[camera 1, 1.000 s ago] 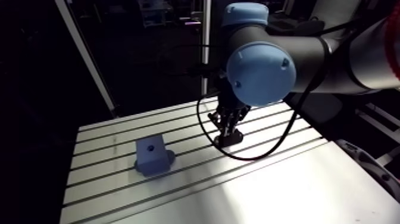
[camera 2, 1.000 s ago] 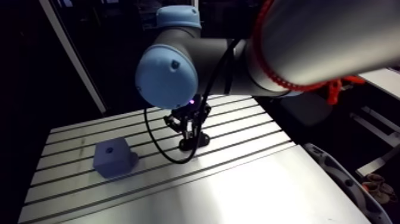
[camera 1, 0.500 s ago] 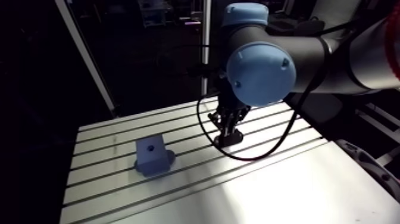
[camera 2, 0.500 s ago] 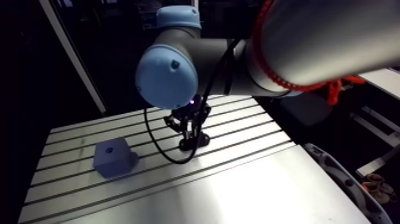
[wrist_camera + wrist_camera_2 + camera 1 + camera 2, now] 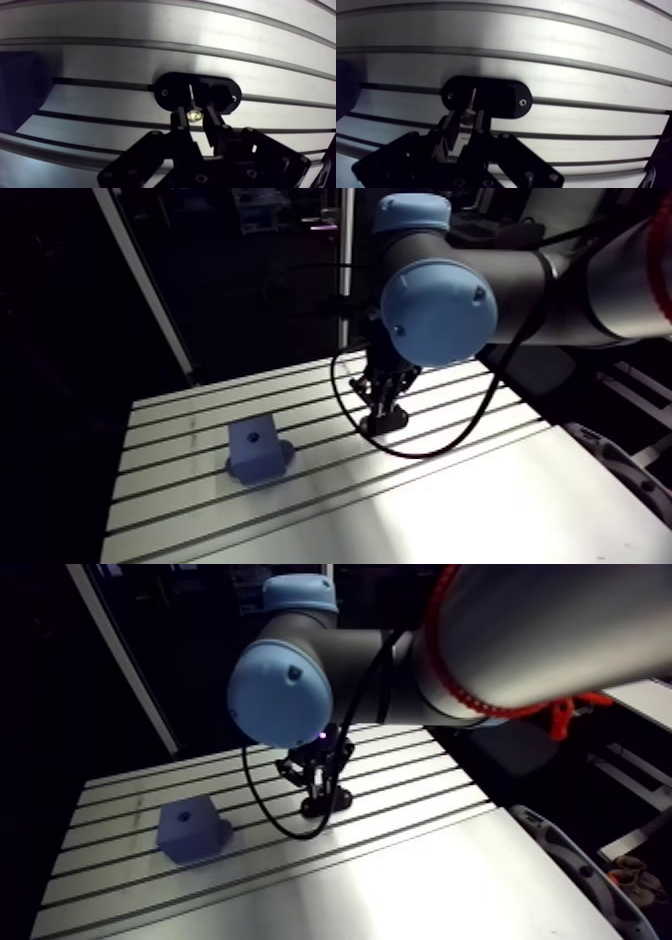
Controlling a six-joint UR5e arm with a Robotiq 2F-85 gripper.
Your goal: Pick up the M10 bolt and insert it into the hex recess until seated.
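Note:
In the wrist view a small bolt with a shiny head and thin shank stands between the fingertips of my gripper, over a black oval holder plate on the slotted table. The fingers are open on either side of the bolt's head, so the gripper is not shut on it. In the arm view the gripper hangs low over that black plate. A blue block with a small dark recess in its top face sits on the table to the left, well apart from the gripper.
The slotted aluminium table runs wide in front of the block and the plate. Beside the gripper in the wrist view, the block shows only as a dark shape. A looped black cable hangs by the plate.

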